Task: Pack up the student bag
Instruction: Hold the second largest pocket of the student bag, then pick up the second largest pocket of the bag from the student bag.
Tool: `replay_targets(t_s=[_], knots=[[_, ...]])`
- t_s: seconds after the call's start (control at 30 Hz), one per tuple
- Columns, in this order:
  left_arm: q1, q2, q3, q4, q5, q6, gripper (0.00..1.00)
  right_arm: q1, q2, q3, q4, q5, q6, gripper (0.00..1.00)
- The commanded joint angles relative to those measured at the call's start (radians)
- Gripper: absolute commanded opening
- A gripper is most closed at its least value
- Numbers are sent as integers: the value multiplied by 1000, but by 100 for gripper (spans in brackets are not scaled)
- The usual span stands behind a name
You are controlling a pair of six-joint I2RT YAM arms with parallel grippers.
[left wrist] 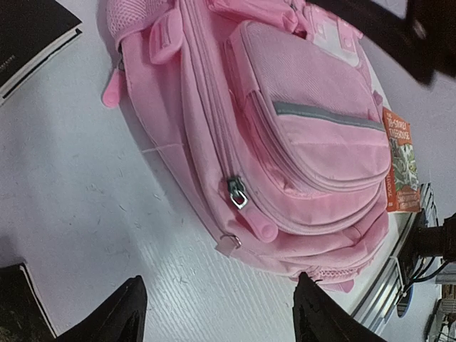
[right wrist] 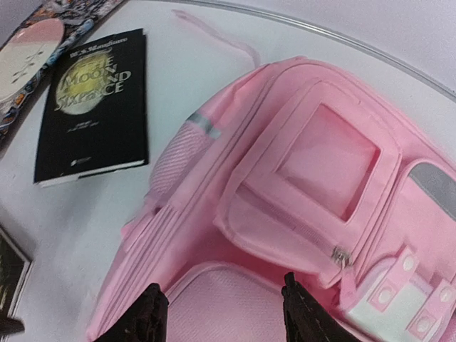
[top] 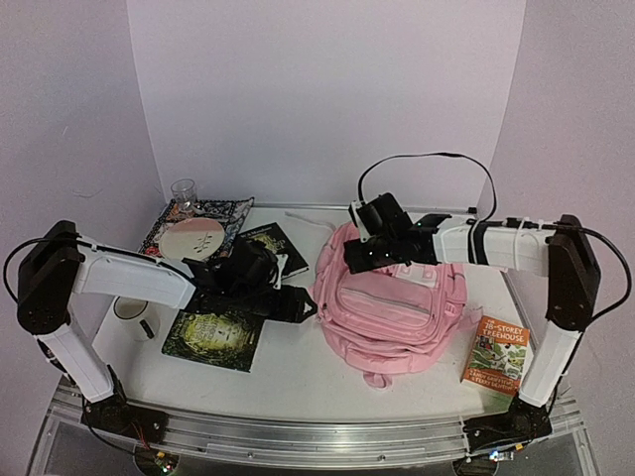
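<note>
Spread black fingers of the left gripper frame bare table beside the student bag; the right gripper hangs equally wide above it, both empty. Bag lies front-up, centre-right, long axis near-to-far, loop end apparently nearest. Zips look closed; opening seems next, needing a pinch on a zip pull

Student bag — pale pink, lying flat, front up — pockets seemingly zipped.
</note>
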Motion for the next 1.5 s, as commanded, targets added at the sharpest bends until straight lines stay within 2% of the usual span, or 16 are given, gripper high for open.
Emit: replay_targets(t_s=[0.0,0.2,0.43,0.57,0.8,1.0,1.07,1.27,1.47], knots=[[40,-17,17,64,71,-38,74,75,-105,-125,33,-66,93,55],[147,95,86,117,224,-105,75,140,-174,-273,156,-201,261,54],[168,258,223,122,364,-112,72,173,-188,-377,291,-327,411,52],[167,319,265,122,408,-127,64,178,-177,-407,340,-358,475,52],[168,366,266,122,444,-155,46,206,-164,-430,374,-377,515,51],[168,358,244,150,470,-203,10,216,-256,-417,295,-263,475,52],[168,347,237,167,479,-245,2,216,-278,-427,290,-260,481,52],[168,309,247,204,464,-356,0,225,-286,-464,330,-273,514,50],[168,302,263,227,462,-440,0,239,-233,-460,349,-266,524,43]])
